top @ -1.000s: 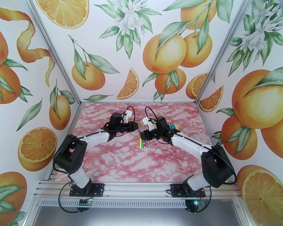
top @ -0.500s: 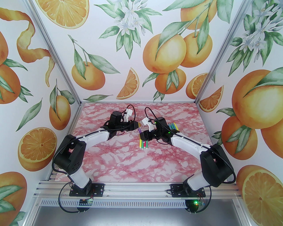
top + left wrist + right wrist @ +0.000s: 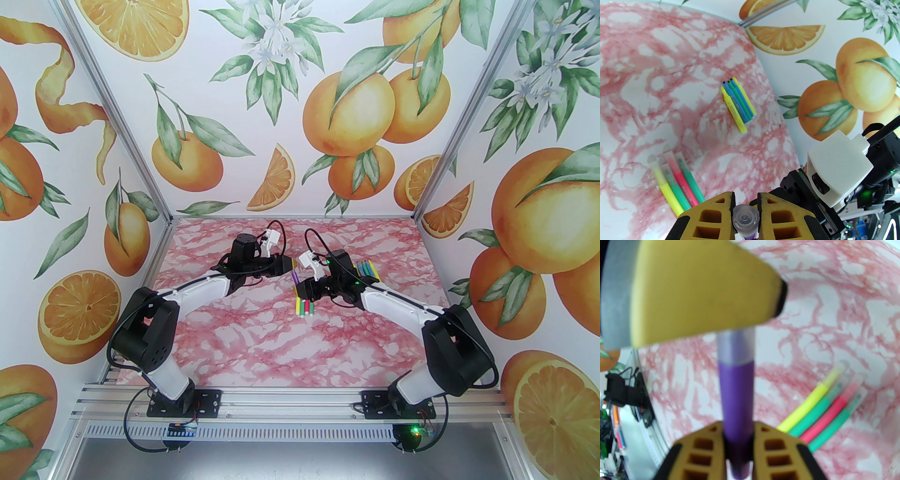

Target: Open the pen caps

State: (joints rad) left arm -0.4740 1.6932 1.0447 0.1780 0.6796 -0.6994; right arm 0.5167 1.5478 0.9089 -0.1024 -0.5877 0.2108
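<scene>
The left gripper (image 3: 745, 199) was clamped on the cap (image 3: 745, 218) of the purple pen (image 3: 737, 392). The right gripper (image 3: 738, 427) gripped that pen's body. Four capped pens (image 3: 680, 187) lay near it.

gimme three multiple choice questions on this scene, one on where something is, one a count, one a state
1. Where is the purple pen?
A) lying flat among the other pens
B) held between the left end effector and the right end effector
C) standing upright by itself

2. How many capped pens lie side by side on the table?
A) two
B) seven
C) four

3. What is the state of the purple pen's cap?
A) still on the pen
B) lying loose on the table
C) stuck on a yellow pen

Answers:
1 B: the left end effector pinches the cap end while the right one grips the purple body.
2 C: yellow, green, pink and green lie in one row.
3 A: the pale cap still meets the purple body with no gap.
</scene>
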